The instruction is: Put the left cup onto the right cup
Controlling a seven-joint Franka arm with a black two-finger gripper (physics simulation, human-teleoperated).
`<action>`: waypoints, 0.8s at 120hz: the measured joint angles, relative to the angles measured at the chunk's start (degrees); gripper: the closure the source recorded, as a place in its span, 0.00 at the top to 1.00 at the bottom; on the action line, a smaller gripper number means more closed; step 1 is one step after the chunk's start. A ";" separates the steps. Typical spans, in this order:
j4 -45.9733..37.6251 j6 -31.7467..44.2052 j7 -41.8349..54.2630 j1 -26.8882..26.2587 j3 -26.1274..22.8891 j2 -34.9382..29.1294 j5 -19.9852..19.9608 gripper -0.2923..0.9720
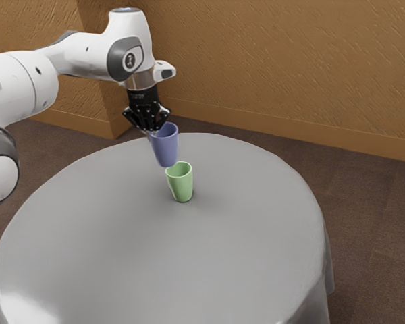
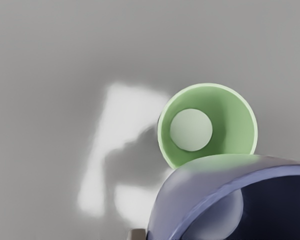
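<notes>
A blue cup (image 1: 165,146) hangs in the air above the table, tilted, with my gripper (image 1: 150,128) shut on its rim. Just below it and a little toward the exterior view's right, a green cup (image 1: 180,181) stands upright on the grey round table (image 1: 121,256). From my hand, the green cup (image 2: 207,125) is seen from above, open and empty, with the blue cup (image 2: 225,200) large and blurred right under the hand, overlapping the green cup's near rim.
A grey cloth covers the table and drops over the edge at the exterior view's right (image 1: 320,256). A brown textured wall (image 1: 290,61) stands behind. My white arm (image 1: 67,54) comes in from the exterior view's upper left.
</notes>
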 joint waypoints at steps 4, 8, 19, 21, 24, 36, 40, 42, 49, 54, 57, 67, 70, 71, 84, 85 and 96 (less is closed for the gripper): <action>0.39 -0.05 0.01 0.00 -0.01 0.29 -0.01 0.15; 0.64 -0.10 0.01 0.00 -0.02 0.53 -0.02 0.15; 1.45 -0.15 0.02 0.00 -0.10 1.19 -0.08 0.15; 1.54 -0.16 0.03 0.00 -0.13 1.31 -0.08 0.15; 1.65 -0.17 0.03 0.00 -0.16 1.45 -0.09 0.15; 2.21 -0.20 0.04 0.05 -0.19 2.02 -0.11 0.15; 2.43 -0.21 0.05 0.07 -0.20 2.23 -0.12 0.15; 2.64 -0.22 0.05 0.07 -0.20 2.39 -0.12 0.15; 3.33 -0.24 0.05 0.08 -0.20 2.92 -0.13 0.15; 3.77 -0.24 0.06 0.08 -0.21 3.27 -0.16 0.15; 3.94 -0.24 0.06 0.09 -0.21 3.47 -0.17 0.15; 4.21 -0.18 0.07 0.09 -0.21 4.01 -0.19 0.15; 4.33 -0.16 0.07 0.09 -0.21 4.16 -0.20 0.15; 4.41 -0.15 0.07 0.09 -0.21 4.21 -0.20 0.15; 4.97 -0.01 0.08 0.09 -0.21 4.84 -0.21 0.15; 5.02 0.01 0.08 0.09 -0.21 4.89 -0.21 0.15; 5.72 0.13 0.08 0.16 -0.21 5.41 -0.23 0.15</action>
